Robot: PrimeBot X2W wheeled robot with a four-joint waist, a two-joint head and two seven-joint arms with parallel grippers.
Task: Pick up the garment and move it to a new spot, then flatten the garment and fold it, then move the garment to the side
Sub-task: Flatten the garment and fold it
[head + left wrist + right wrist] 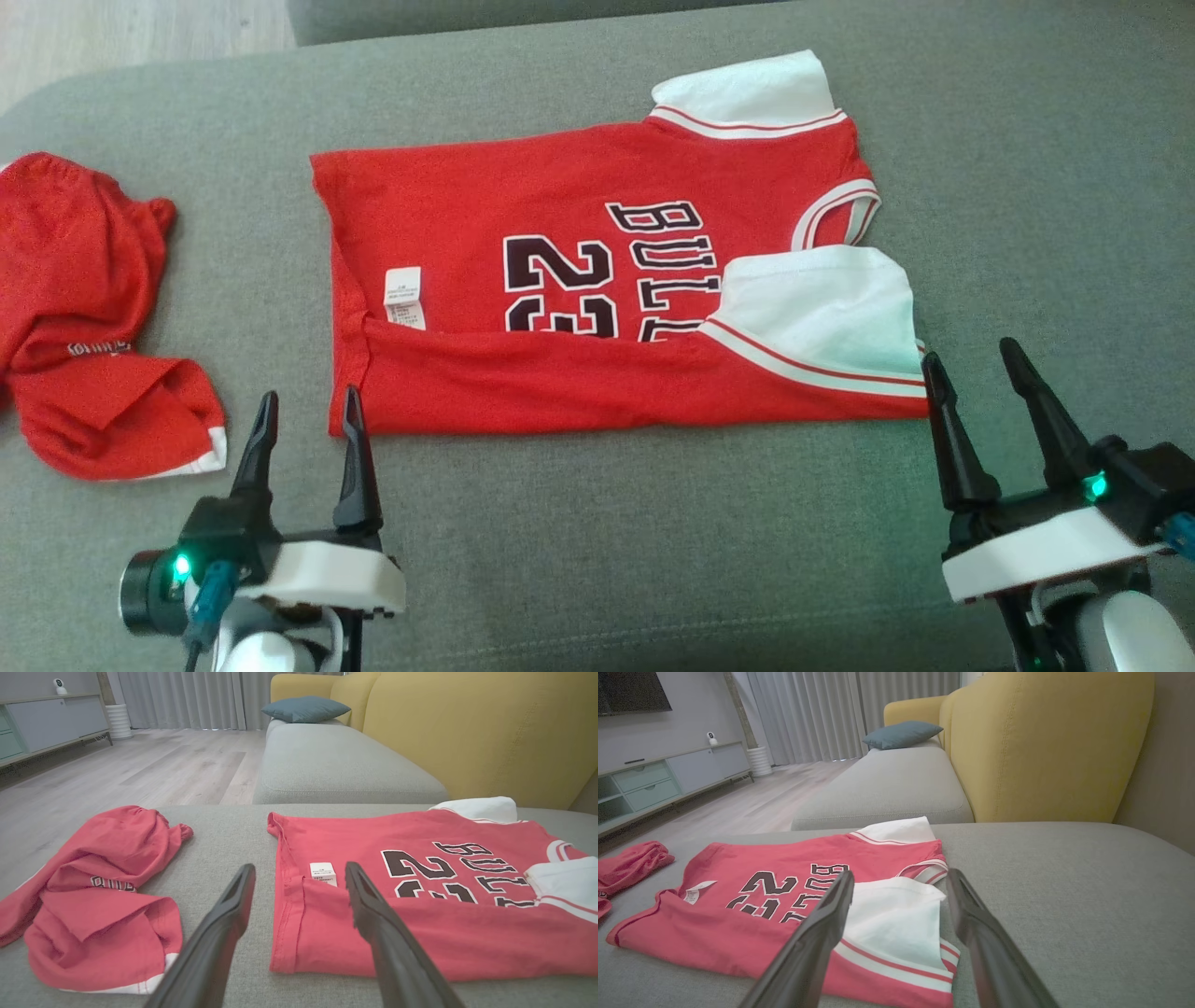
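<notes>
A red jersey with white sleeves, the garment (597, 280) (420, 905) (784, 891), lies flat on the grey cushion with its near long edge folded over the black number and letters. My left gripper (310, 413) (299, 872) stands open just in front of the garment's near left corner, one finger over its hem. At the garment's near right corner, by the white sleeve (831, 313) (896, 914), my right gripper (971, 359) (901, 877) is open too. Neither holds anything.
Crumpled red shorts (89, 317) (93, 896) lie on the cushion (653, 541) to the left of the left gripper. Behind it stand another grey seat (336, 760), a yellow backrest (1041, 742) and a teal pillow (901, 734). Wooden floor (140, 765) lies off the left edge.
</notes>
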